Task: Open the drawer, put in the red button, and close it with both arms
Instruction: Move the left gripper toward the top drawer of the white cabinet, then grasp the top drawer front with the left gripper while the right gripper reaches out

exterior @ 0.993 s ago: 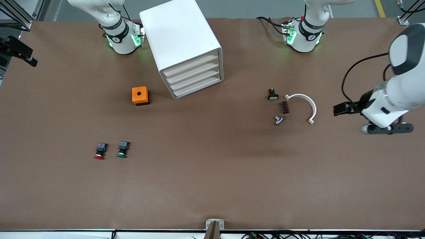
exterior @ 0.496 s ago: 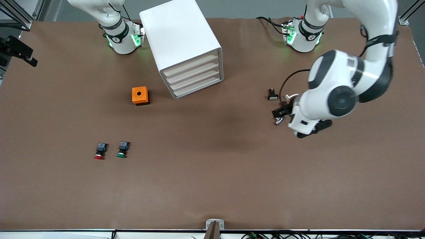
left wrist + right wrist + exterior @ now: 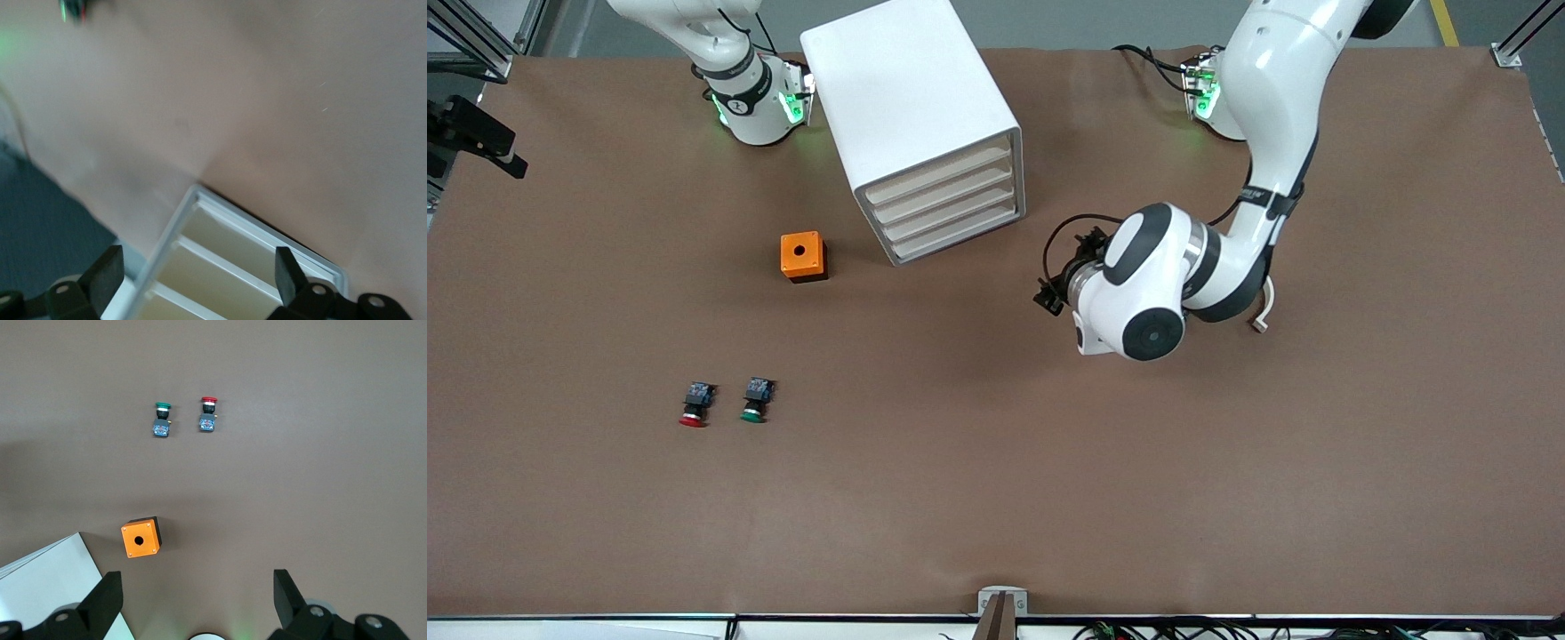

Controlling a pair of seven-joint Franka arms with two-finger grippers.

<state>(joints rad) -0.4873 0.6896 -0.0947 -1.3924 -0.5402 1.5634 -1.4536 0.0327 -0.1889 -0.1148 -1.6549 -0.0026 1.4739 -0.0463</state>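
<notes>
White drawer unit [image 3: 925,133] faces your left claw [image 3: 193,280], spread open over the table [image 3: 996,462] before it; right claw [image 3: 197,603], also open, waits high.

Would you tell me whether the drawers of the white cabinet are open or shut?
Shut: all four drawer fronts sit flush in the white cabinet, none pulled out. The left claw hangs beside it.

even overhead light, soft shadows; left wrist view blurry, front + right wrist sharp.
</notes>
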